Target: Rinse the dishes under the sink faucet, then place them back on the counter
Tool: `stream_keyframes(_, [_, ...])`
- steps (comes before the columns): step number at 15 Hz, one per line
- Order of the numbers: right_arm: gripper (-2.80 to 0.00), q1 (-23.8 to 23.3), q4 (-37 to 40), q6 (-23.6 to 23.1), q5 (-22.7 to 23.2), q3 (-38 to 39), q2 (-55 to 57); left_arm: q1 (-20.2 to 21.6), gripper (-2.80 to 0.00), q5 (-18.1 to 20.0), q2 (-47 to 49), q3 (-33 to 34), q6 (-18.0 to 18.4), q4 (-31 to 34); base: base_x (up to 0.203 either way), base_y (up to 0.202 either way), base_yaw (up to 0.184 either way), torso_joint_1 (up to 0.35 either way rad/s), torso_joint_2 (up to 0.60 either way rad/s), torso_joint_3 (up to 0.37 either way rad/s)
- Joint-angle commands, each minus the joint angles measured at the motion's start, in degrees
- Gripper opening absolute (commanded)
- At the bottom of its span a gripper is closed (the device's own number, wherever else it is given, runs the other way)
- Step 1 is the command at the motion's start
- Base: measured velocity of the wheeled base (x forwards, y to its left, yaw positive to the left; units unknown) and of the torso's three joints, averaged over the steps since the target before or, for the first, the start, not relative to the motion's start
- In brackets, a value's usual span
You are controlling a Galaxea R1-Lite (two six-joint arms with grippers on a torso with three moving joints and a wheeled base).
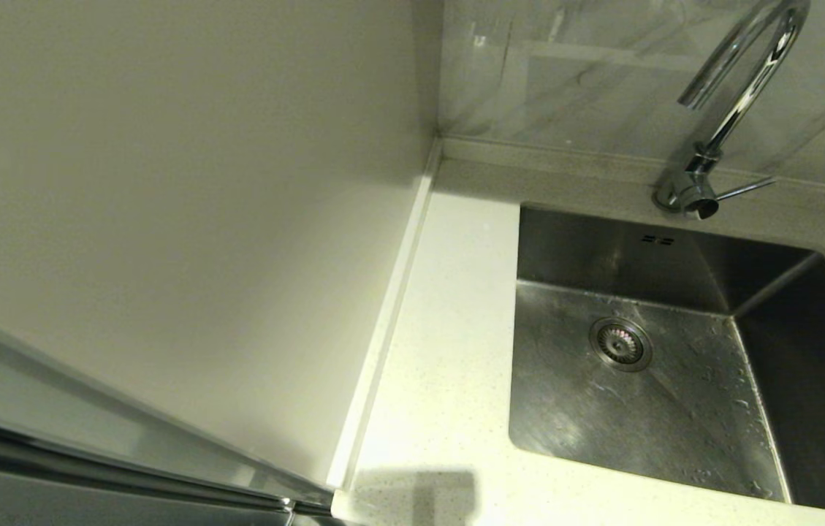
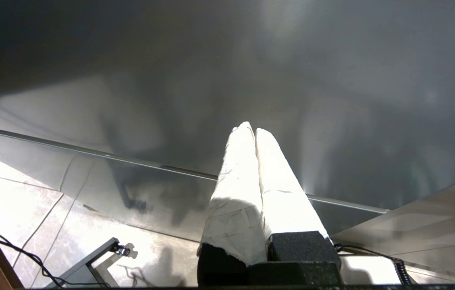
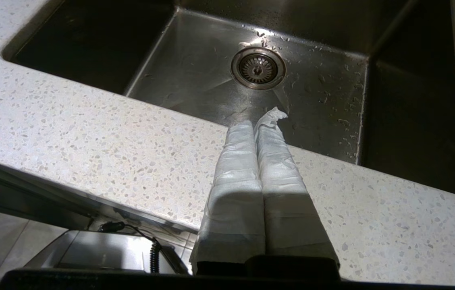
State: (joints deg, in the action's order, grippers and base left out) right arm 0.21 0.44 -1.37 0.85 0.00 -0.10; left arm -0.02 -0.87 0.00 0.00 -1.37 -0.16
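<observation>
The right gripper (image 3: 256, 123) has its white-wrapped fingers pressed together, holding nothing. Right under it is the speckled counter (image 3: 90, 133). Just past it is the sink (image 3: 195, 76) with its round drain (image 3: 258, 67). The left gripper (image 2: 253, 131) is pressed together too, near a grey cabinet wall (image 2: 332, 80). The faucet (image 1: 734, 102) stands behind the sink.

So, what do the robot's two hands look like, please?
Both look alike. The left hand has two long tapering fingers wrapped in creased white tape, set in black foam-like blocks at the base. The right hand has the same white wrapping, with a loose crumpled end at one tip.
</observation>
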Motion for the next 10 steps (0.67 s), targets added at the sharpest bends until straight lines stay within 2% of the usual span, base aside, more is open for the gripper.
stream_keyframes(1, [-2.80, 0.1, 0.1, 0.0, 0.0, 0.0, 0.1, 0.0, -2.80, 0.0, -0.2, 0.0, 0.0, 0.0, 0.000, 0.000, 0.000, 0.000, 0.00, 0.000])
stream_keyframes(10, [-2.80, 0.0, 0.0, 0.0, 0.0, 0.0, 0.1, 0.0, -2.80, 0.0, -0.2, 0.0, 0.0, 0.0, 0.000, 0.000, 0.000, 0.000, 0.00, 0.000])
